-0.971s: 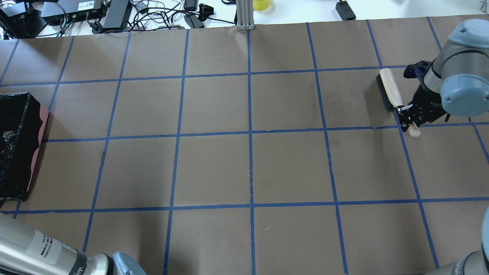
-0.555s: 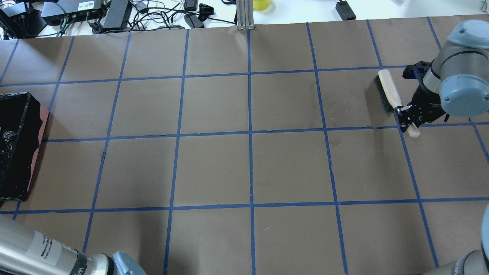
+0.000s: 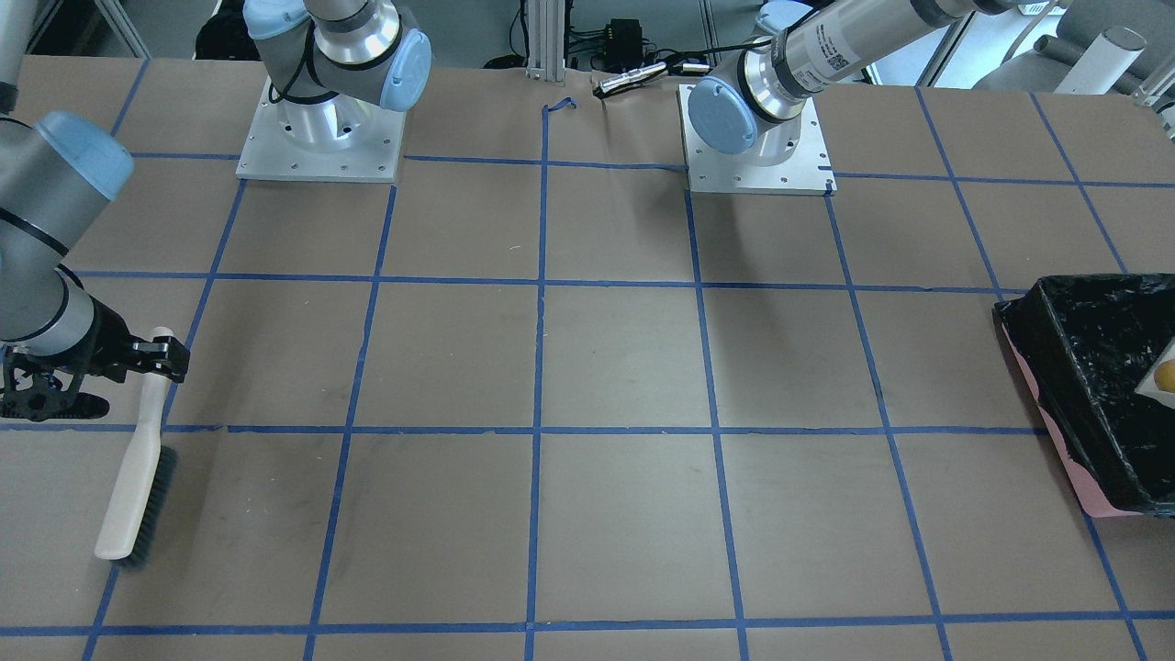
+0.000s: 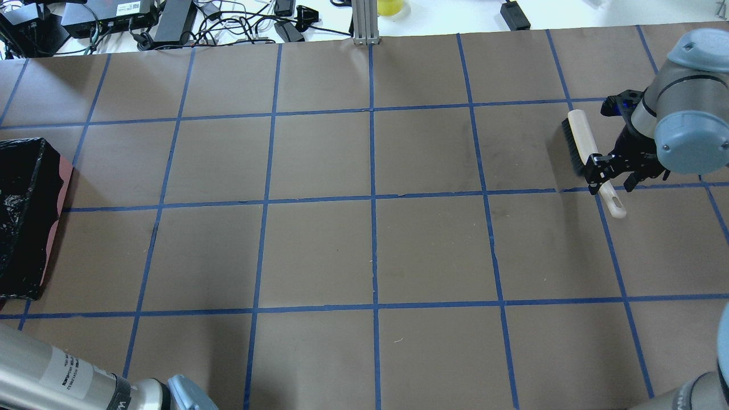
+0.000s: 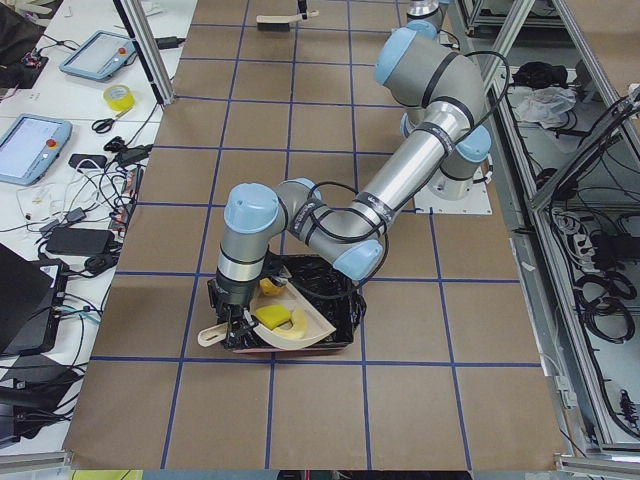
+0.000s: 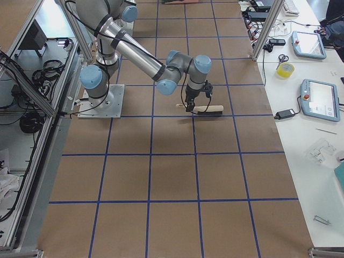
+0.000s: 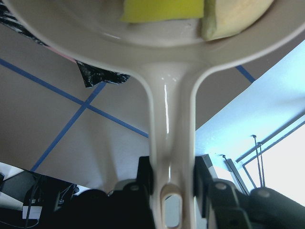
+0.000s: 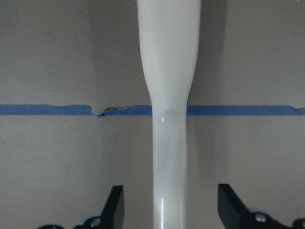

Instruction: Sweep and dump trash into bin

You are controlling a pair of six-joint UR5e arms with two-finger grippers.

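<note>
Spreading right gripper (image 8: 174, 210) wide, freeing the brush (image 4: 582, 136); clamping left gripper (image 7: 171, 180) on dustpan (image 7: 167, 95) above the bin (image 4: 54, 222), readying to dump trash (image 5: 272, 318)

right pincer (image 4: 612, 176) now spread open, brush (image 4: 582, 134) let go

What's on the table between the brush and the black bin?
Nothing. In the overhead view, only bare brown table stretches from the brush to the bin.

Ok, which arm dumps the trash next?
Left. The left gripper holds the beige plastic dustpan of trash over the black-lined pink bin. The open-jawed right gripper is far off by the cream-handled brush.
</note>
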